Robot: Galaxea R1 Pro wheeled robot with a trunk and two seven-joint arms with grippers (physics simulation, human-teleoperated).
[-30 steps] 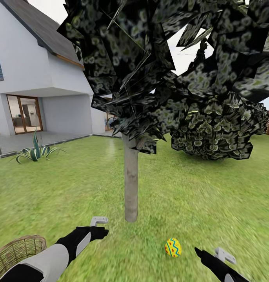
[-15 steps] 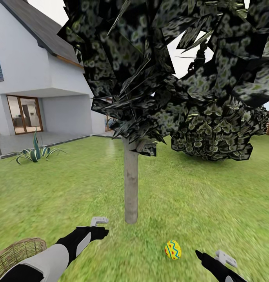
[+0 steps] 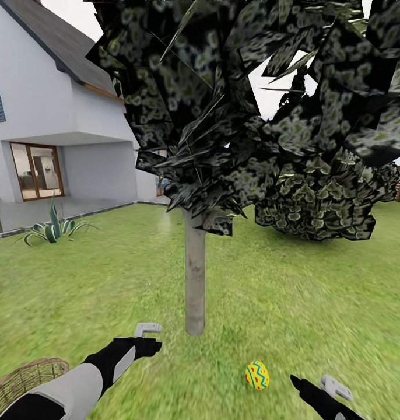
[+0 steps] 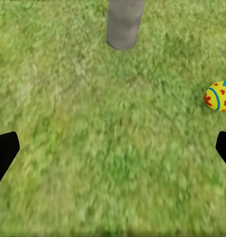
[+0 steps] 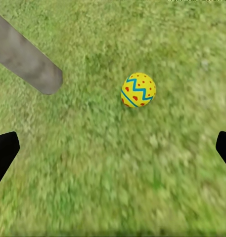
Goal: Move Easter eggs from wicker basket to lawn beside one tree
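Observation:
One yellow Easter egg point(image 3: 257, 374) with blue zigzags and red dots lies on the lawn point(image 3: 316, 303), a short way right of the tree's pale grey trunk point(image 3: 194, 280). My right gripper point(image 3: 296, 380) hovers just right of the egg, open and empty; its wrist view has the egg point(image 5: 138, 90) ahead between the wide-apart fingers, the trunk point(image 5: 28, 61) beyond. My left gripper point(image 3: 154, 345) is open near the trunk's foot, over bare grass, with the egg point(image 4: 219, 95) and trunk point(image 4: 124, 24) in its wrist view. The wicker basket point(image 3: 25, 379) stands at the lower left, its inside mostly cut off.
The tree's dark crown point(image 3: 241, 105) hangs low overhead. A rounded shrub point(image 3: 316, 204) stands behind to the right, a spiky striped plant point(image 3: 53, 227) to the left before the white house point(image 3: 54, 116). Open grass spreads around the trunk.
The whole picture has shifted slightly, so the basket sits lower at the corner: the camera moved. The egg and both open grippers hold their places.

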